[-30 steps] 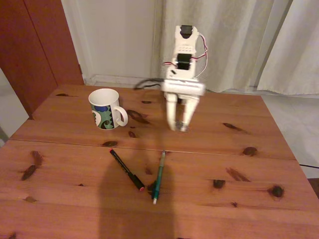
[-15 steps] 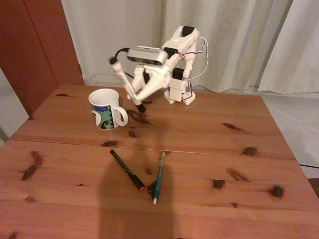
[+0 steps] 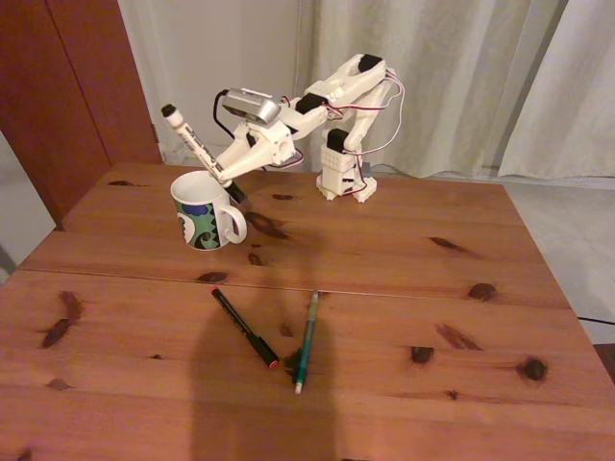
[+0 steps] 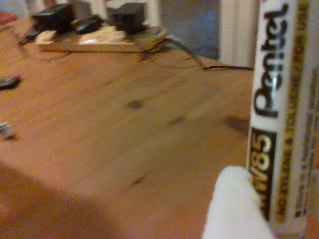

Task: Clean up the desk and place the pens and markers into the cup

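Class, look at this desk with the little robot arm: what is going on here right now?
The arm's gripper holds the white marker tilted over the rim of the cup, its lower end near the opening. The black pen and the teal-green pen lie on the desk, nearer the camera in the fixed view.

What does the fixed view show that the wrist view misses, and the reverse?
Fixed view alone: the mug, the black pen and the teal pen lying on the desk, with the pincer above the mug. Wrist view alone: the marker's printed label, and a power strip with plugs. Both: the white marker in the pincer's grip.
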`<state>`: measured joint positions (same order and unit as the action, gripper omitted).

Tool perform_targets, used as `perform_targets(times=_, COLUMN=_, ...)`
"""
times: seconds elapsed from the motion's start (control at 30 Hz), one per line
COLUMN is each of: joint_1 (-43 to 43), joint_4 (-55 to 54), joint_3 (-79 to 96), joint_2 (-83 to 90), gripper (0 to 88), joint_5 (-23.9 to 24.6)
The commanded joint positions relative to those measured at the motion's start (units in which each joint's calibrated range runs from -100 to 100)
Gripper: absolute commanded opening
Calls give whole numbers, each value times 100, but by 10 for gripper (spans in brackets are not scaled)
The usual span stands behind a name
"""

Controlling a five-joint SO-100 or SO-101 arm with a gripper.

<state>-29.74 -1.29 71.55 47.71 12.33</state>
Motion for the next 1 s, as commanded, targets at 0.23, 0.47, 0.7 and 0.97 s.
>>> perform_targets(times=0.23, joint_1=-641, joint_4=-168, joint_3=-49, joint_2=322, gripper=8, joint_5=29)
perform_targets(times=0.47, joint_1=-1011, joint_4=-177, joint_3=-104, joint_2=281, gripper=8, joint_5=19)
perform_targets(times=0.7, joint_1=-1437, joint_4=-177, joint_3=-49, joint_2=281, gripper=8, joint_5=19)
perform_targets(times=0.97, joint_1=-1566, joint_4=-349, joint_3=-329, joint_2=-348, gripper=8, joint_5=-2)
